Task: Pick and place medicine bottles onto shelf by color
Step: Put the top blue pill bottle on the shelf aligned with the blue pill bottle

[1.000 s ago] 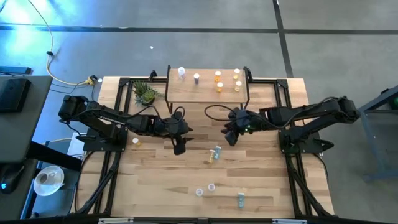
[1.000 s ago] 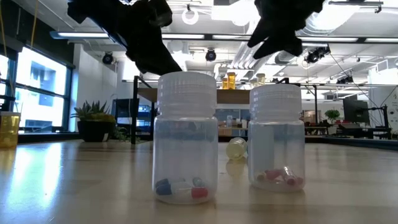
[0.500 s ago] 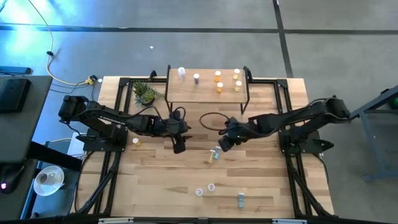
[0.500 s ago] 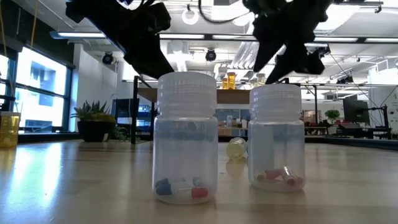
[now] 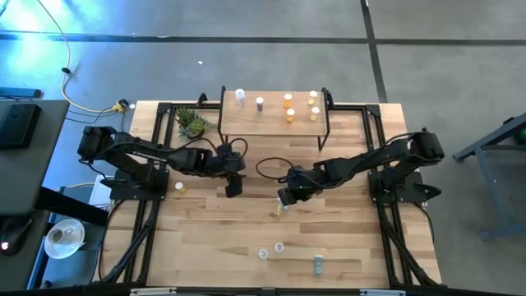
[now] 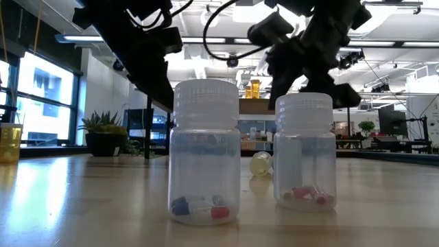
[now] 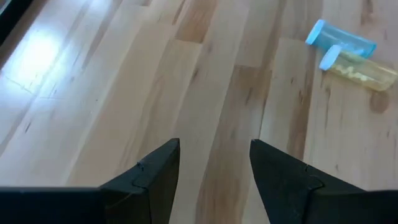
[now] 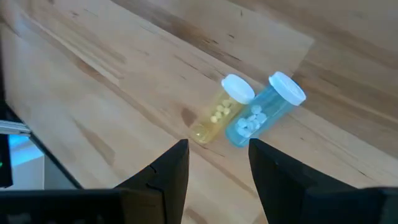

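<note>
Six bottles (image 5: 288,103) on one shelf (image 5: 274,120), six off it.

Two bottles (image 8: 249,117) lie touching on the tabletop (image 5: 345,238), seemingly under the right tool (image 5: 288,196).

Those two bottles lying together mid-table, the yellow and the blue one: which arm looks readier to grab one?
The right. Its gripper hangs open just above the yellow bottle and blue bottle, both lying on their sides and touching. The left gripper, also open, is farther off over bare wood.
</note>
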Action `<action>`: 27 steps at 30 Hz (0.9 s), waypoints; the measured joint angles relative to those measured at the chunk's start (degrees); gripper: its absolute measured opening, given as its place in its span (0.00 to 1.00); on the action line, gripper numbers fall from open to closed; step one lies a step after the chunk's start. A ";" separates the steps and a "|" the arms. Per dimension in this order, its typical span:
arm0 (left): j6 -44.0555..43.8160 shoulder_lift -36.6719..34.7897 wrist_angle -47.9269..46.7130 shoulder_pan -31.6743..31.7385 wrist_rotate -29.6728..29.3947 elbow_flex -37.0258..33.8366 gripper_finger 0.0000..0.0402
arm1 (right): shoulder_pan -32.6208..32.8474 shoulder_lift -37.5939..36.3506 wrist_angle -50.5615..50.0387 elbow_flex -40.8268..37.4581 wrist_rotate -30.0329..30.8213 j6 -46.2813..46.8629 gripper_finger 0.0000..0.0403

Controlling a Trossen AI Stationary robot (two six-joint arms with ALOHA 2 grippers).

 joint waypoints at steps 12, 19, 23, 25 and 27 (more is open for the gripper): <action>0.02 0.00 -0.16 -0.02 0.02 0.00 0.46 | 0.00 5.00 -0.09 -0.04 -0.53 3.39 0.39; 0.03 0.00 -0.32 -0.02 0.02 0.00 0.46 | 0.00 6.22 -0.91 -0.04 1.12 4.28 0.39; 0.04 0.00 -0.36 -0.02 0.03 0.00 0.46 | -0.02 6.20 -1.03 -0.04 2.79 4.80 0.39; 0.04 0.00 -0.37 -0.02 0.02 0.00 0.46 | 0.00 6.45 -0.94 -0.02 3.24 4.89 0.39; 0.04 0.00 -0.39 -0.02 0.02 0.00 0.46 | 0.00 6.88 -1.13 -0.02 3.42 4.89 0.39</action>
